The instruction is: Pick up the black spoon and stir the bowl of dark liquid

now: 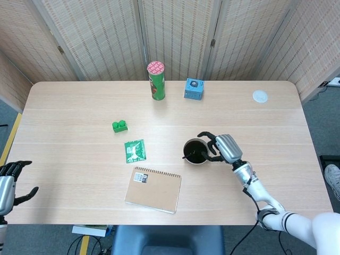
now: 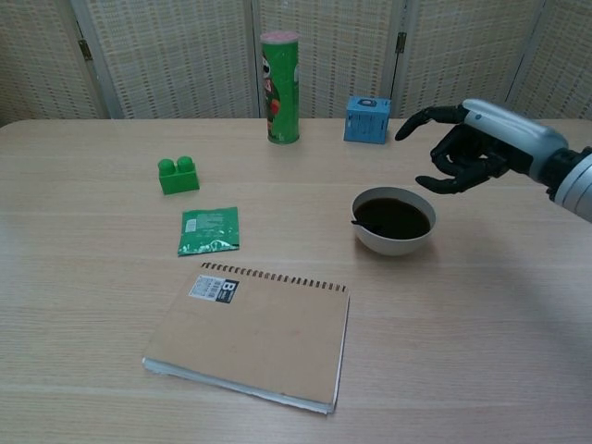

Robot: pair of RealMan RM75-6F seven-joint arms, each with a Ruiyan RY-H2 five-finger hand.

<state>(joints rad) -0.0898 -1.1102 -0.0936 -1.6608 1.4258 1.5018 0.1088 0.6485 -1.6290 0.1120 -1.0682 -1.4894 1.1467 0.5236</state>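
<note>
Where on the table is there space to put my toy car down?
Bare wood lies left of the green block, and on the right between the blue cube and white lid. It is crowded near the bowl, right hand, notebook and green packet.

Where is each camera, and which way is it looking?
Head view: high up, looking down on the whole table; shows the right hand and arm beside the bowl, and the left hand off the table's near left edge.
Chest view: low at the front edge, looking across the table toward the screens; shows only the right hand, raised past the bowl.
Both share the bowl, spoon, notebook, can and right hand.
</note>
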